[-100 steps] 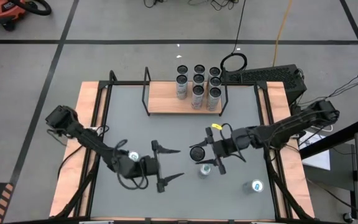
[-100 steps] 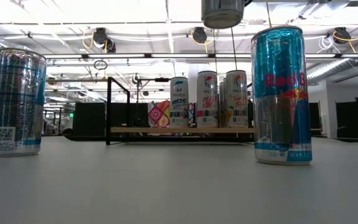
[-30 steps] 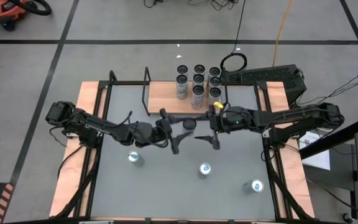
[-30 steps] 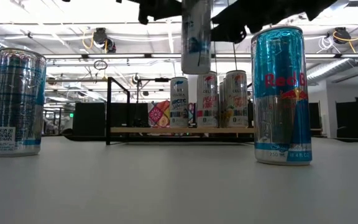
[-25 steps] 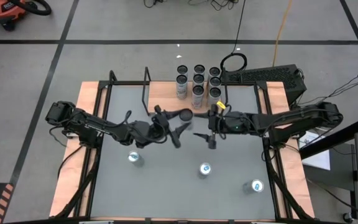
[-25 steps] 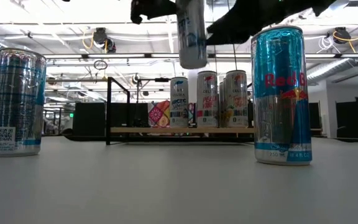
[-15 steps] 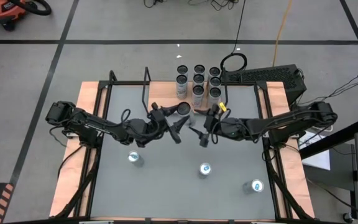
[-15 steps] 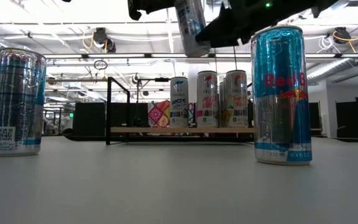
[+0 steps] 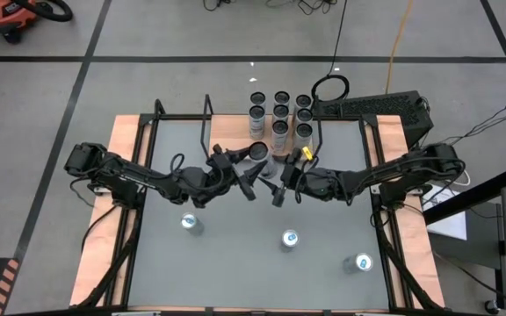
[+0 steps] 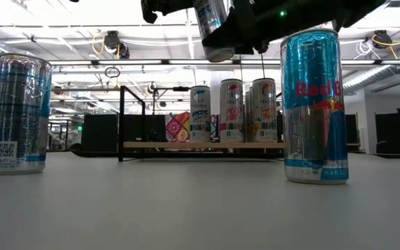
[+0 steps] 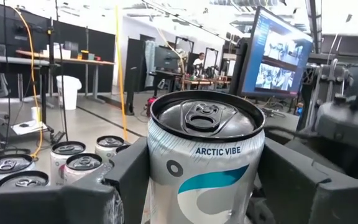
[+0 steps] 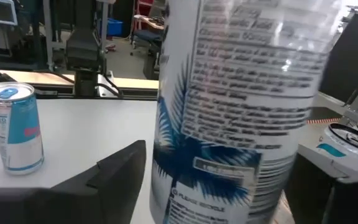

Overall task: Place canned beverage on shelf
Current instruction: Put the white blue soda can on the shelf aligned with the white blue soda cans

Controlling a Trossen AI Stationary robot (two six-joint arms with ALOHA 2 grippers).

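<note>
Grey worktop [image 9: 235,254] with wooden edges, under an open lab with monitors and ceiling lights.

Item: held can [image 11: 202,158], white, marked "Arctic Vibe". Clamped between the left jaws [image 9: 246,172], lifted clear of the worktop and tilted in the low view. A second earlier it hung upright between both arms; it now sits with the left alone.

Item: right jaws [image 9: 285,183]. Spread wide and empty, closing in on the can, which stands between the fingertips in the right wrist view. Handover judged under way.

Item: shelf [image 9: 231,139], light-wood board with black rod frame, just ahead of the left jaws. Eight cans [image 9: 280,112] stand on its far end; the board nearest the held can is bare.

Item: three loose cans on the worktop [image 9: 290,238], well behind both jaws.

Remaining, as judged: finish the handover, carry forward, right the can, set down.
</note>
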